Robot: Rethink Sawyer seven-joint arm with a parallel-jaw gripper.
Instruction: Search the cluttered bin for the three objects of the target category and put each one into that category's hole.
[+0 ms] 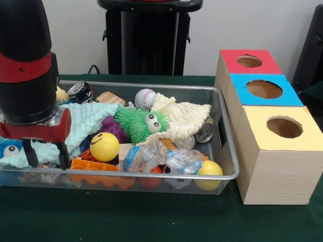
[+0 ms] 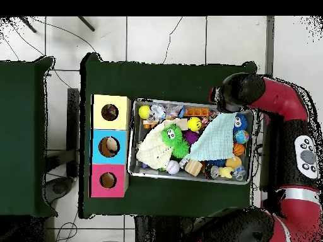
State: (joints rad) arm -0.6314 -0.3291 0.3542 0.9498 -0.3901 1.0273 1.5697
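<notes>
My gripper (image 1: 46,156) hangs over the left end of the wire mesh bin (image 1: 228,151), open, with its fingers hanging near the front rim, in front of the mint cloth (image 1: 86,118). Nothing is lifted. A yellow smiley ball (image 1: 104,146) lies just right of the fingers, with a baseball (image 1: 145,98) at the back and a plain yellow ball (image 1: 209,169) at the front right corner. A green fuzzy toy (image 1: 141,123) with eyes sits mid-bin. In the overhead view the arm's wrist (image 2: 236,94) hides the gripper over the bin's corner.
A wooden box right of the bin has a red hole (image 1: 250,61), a blue hole (image 1: 264,89) and a yellow hole (image 1: 284,127). Also in the bin: a cream cloth (image 1: 181,118), a crushed plastic bottle (image 1: 151,157), cans (image 1: 81,92), an orange piece (image 1: 93,165).
</notes>
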